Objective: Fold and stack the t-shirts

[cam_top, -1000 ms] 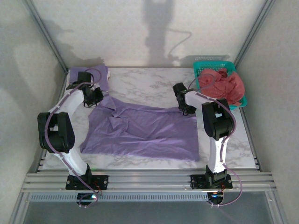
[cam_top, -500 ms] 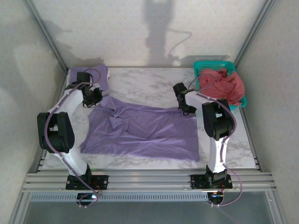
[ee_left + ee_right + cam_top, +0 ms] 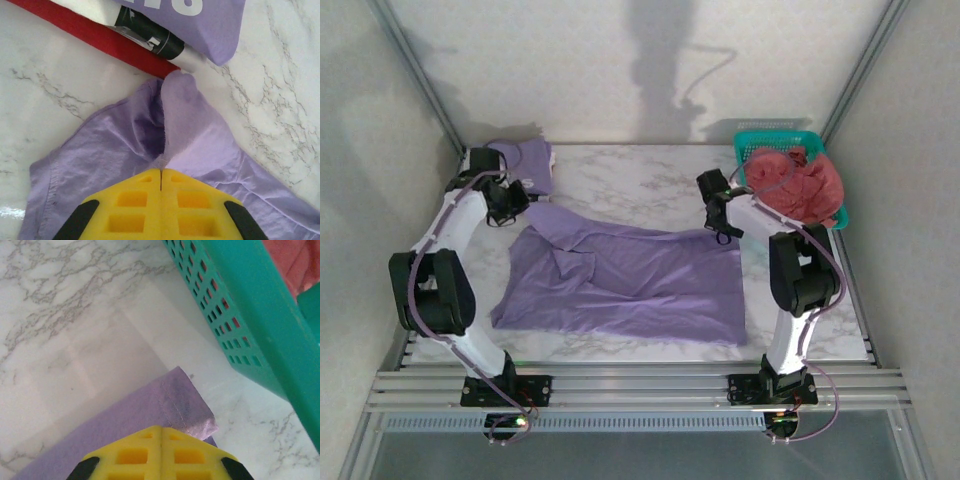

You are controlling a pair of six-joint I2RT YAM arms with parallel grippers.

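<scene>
Pale plain walls and an aluminium frame enclose a white marble-patterned table [image 3: 650,170].

**Task object.** The soft, plain lavender-purple t-shirt [image 3: 620,285] lies spread flat across the middle of the table. It is creased toward its left side and not yet folded.

**Grippers.** The left gripper [image 3: 161,172] is clenched on a bunched ridge of cloth at the shirt's far left corner, its yellow pads meeting with fabric pinched between them. The right gripper [image 3: 162,429] is likewise clenched, on the stitched hem at the far right corner.

**Surroundings.**
- A folded purple t-shirt with white lettering [image 3: 210,25] tops a stack at the far left corner of the table. Black-and-white layers and a red garment [image 3: 90,35] lie beneath it, just beside the left gripper.
- A teal plastic mesh basket [image 3: 775,135] stands at the far right, heaped with coral-pink t-shirts [image 3: 805,185]. Its wall is close to the right gripper.

**Hazards (judgement).**
- Both holds take only a small bite of thin cloth, so a quick pull could let a corner slip free.
- The left hold is on a gathered bunch and the right on a flat hem, so lifting may draw the far edge unevenly and skew the fold.
- The existing creases could be trapped inside the fold.
- A swing to the right could strike the basket.
- Movement on the left could snag or drag the folded stack.

**Writing.** Only the lower parts of large white letters show on the folded purple shirt, too cropped to read. No brand or label is legible elsewhere.
</scene>
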